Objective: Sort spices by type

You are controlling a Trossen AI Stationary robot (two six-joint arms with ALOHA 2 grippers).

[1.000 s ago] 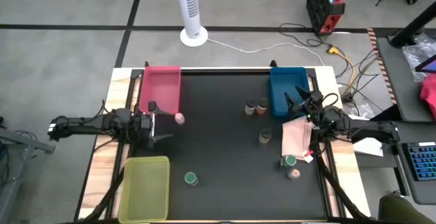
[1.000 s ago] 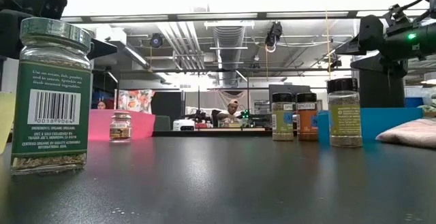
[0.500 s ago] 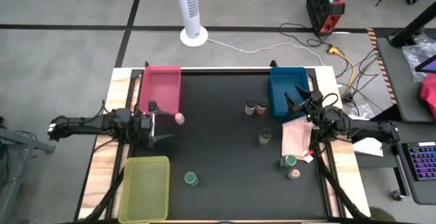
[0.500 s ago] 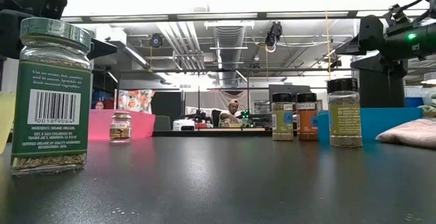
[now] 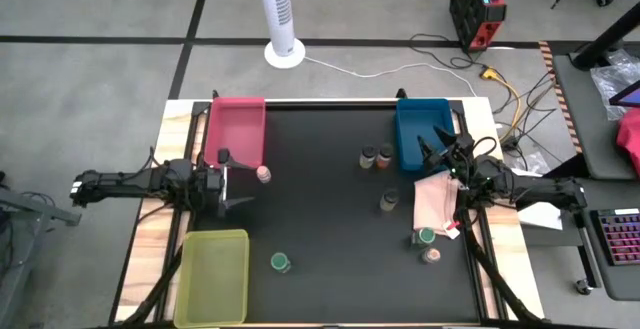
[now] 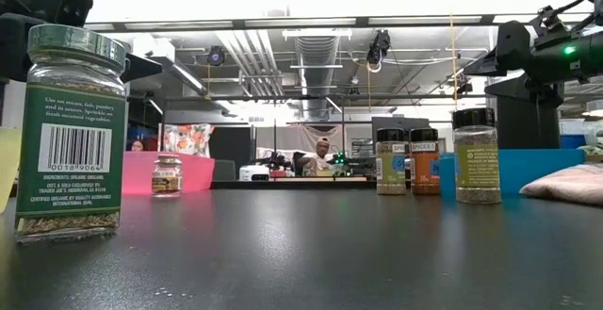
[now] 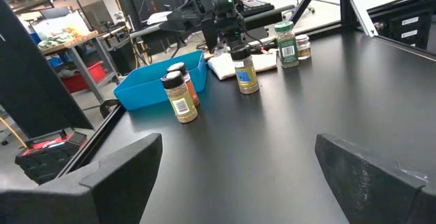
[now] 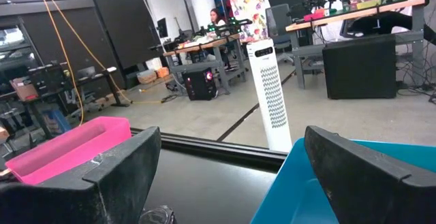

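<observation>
Several spice jars stand upright on the black table. A pinkish-topped one (image 5: 264, 173) is beside the red tray (image 5: 238, 129). Two dark-capped ones (image 5: 376, 157) stand by the blue tray (image 5: 421, 134), and another (image 5: 389, 201) stands nearer the middle. One green-lidded jar (image 5: 281, 262) is close to the near edge. A second green-lidded jar (image 5: 427, 236) and a pinkish-topped one (image 5: 432, 255) stand at the pink cloth's (image 5: 436, 201) near end. My left gripper (image 5: 238, 183) hovers open at the table's left, by the red tray. My right gripper (image 5: 430, 151) hovers open over the blue tray's near end.
A yellow-green tray (image 5: 212, 277) lies at the near left corner. The red tray is at the far left and the blue tray at the far right. A white tower fan (image 5: 280, 14) stands on the floor beyond the far edge. The table's middle is bare black surface.
</observation>
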